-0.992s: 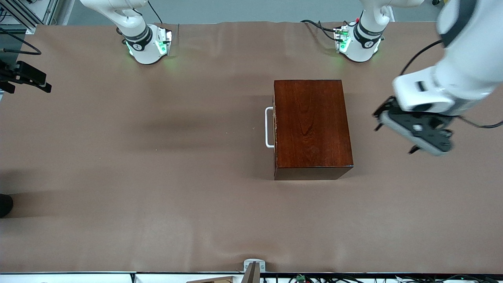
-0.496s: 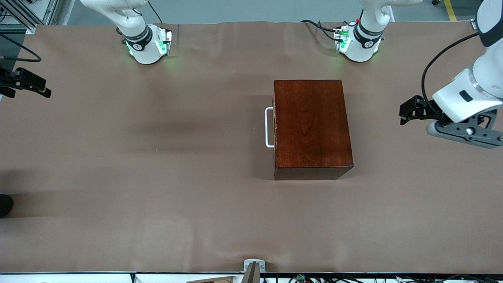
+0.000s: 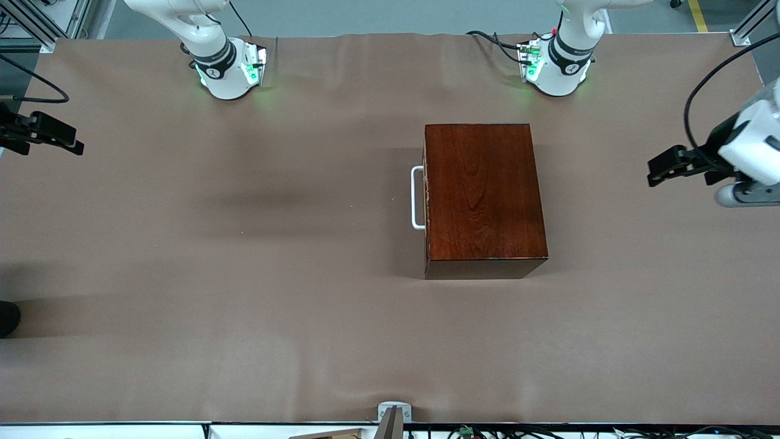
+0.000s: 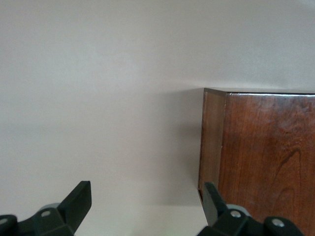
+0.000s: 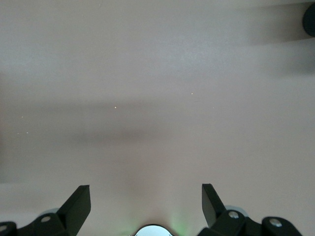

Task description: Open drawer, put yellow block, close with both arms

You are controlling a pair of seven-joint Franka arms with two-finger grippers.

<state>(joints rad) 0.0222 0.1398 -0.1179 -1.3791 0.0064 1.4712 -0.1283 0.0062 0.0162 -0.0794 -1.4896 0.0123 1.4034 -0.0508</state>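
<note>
Reddish-brown box [image 3: 484, 198] sits centre frame in the front view, long axis up-down, drawer shut, white handle [image 3: 417, 197] facing frame-left. Left gripper [image 3: 667, 164] at right edge, right gripper [image 3: 46, 134] at left edge. No yellow block visible: you risk nothing to load.

Left wrist: jaws wide, empty; box corner [image 4: 261, 147] lower right.

Right wrist: jaws wide, empty, bare cloth.

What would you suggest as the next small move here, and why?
I would probably let the open left tool finish drawing away from the box and rest. The drawer sits shut, no yellow block shows on the table, so it may already be inside, and the right tool waits open over the table.
</note>
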